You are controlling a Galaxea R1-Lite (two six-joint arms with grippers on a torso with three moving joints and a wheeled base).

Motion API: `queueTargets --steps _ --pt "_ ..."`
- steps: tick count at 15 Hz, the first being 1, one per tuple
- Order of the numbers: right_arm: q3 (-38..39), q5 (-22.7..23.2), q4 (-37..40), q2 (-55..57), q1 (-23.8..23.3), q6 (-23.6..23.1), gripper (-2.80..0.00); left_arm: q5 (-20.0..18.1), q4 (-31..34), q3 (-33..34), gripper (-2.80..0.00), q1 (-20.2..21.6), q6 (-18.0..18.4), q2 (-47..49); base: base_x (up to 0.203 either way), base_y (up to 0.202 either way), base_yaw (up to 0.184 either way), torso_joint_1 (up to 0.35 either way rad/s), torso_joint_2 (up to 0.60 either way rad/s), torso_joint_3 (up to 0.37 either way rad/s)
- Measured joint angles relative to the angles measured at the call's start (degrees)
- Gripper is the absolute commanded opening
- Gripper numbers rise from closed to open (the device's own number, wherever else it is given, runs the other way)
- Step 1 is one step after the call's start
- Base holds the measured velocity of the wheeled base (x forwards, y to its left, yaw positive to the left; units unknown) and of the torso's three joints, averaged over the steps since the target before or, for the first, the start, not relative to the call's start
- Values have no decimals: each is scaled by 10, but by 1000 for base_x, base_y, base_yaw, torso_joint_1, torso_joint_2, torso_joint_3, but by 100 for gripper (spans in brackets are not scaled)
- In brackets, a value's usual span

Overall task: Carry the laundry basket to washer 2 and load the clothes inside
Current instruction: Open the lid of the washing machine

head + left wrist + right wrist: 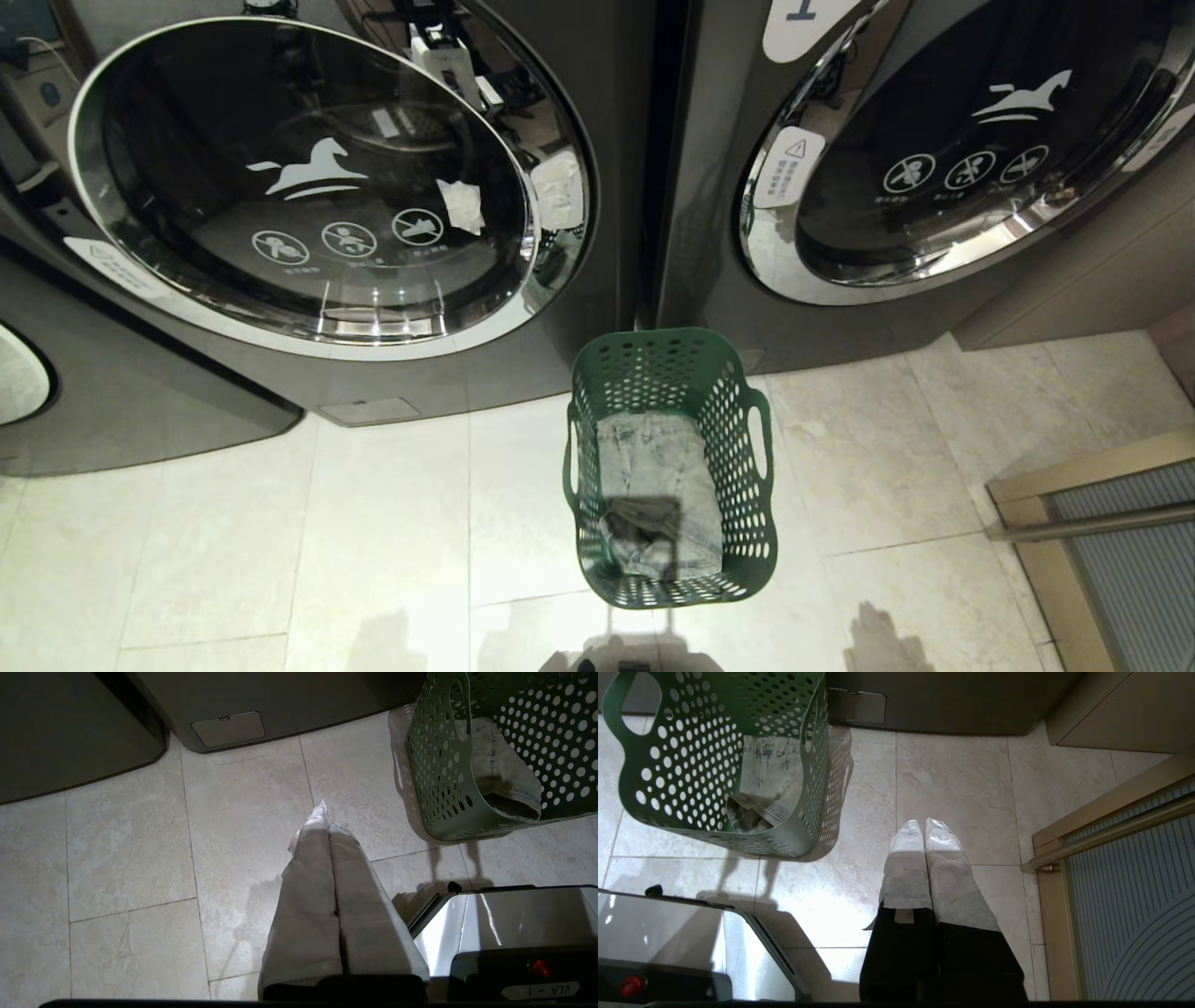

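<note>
The dark green laundry basket point(668, 366) stands on the tiled floor in front of the gap between two dark grey washers. The clothes point(658, 467), folded pale denim, lie inside it. The left washer point(317, 187) has its round glass door shut. Its number label is out of view, so I cannot tell whether it is washer 2. My left gripper point(327, 816) hangs shut and empty over the floor, left of the basket point(439, 793) and the clothes point(495, 760). My right gripper point(924, 826), also shut and empty, hangs to the right of the basket point(691, 765) and the clothes point(768, 770).
The right washer point(980, 140) is also shut. Part of a third washer point(93, 392) shows at far left. A gold-framed ribbed panel point(1102, 523) point(1134, 882) stands at the right. My shiny base point(514, 919) point(668, 928) sits just on the near side of the basket.
</note>
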Motion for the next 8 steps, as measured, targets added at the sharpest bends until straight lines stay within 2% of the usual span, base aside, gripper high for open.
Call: queueTargets --steps 8 --pt "0 -1 0 0 0 2 -280 0 0 0 -280 0 -3 0 0 0 0 1 3 205"
